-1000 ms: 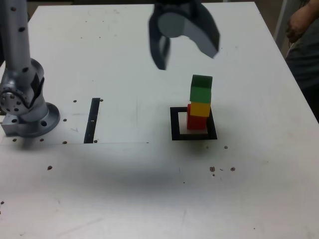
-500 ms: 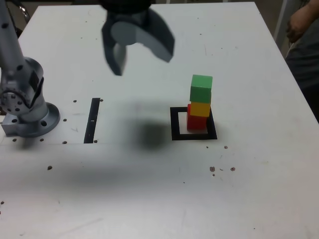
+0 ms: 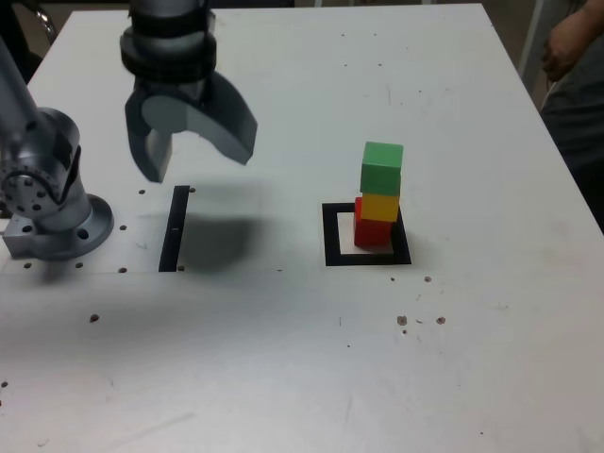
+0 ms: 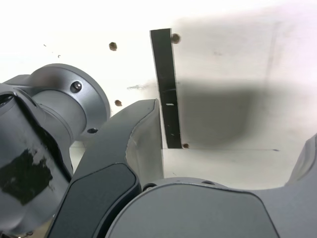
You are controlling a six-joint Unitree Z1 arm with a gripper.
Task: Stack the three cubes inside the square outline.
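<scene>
Bench [image 3: 311,377]: white, flat, speckled with small dark screw holes; it fills nearly the whole exterior view.
Person [image 3: 571,85]: only an arm and part of the body show, beyond the bench's edge at the exterior view's right.
Arm base [image 3: 47,203]: grey metal, bolted near the bench edge at the exterior view's left.
Black strip [image 3: 175,228]: thin and straight, lying flat just beside the arm base, between it and the square outline; the wrist view shows it too [image 4: 167,89], with a shadow next to it.
Square outline [image 3: 366,257]: thick black frame with a white centre, about mid-bench, toward the exterior view's right.
Red cube [image 3: 374,230]: bottom of the stack, sitting on the white centre of the outline.
Yellow cube [image 3: 379,206]: resting on the red cube.
Green cube [image 3: 381,168]: on top of the yellow cube, sitting slightly askew on it.
Tool [image 3: 189,151]: raised above the bench over the black strip, well apart from the stack, its two dark fingers [image 3: 149,156] spread wide with nothing between them; in the wrist view one finger's tip is just left of the strip.
</scene>
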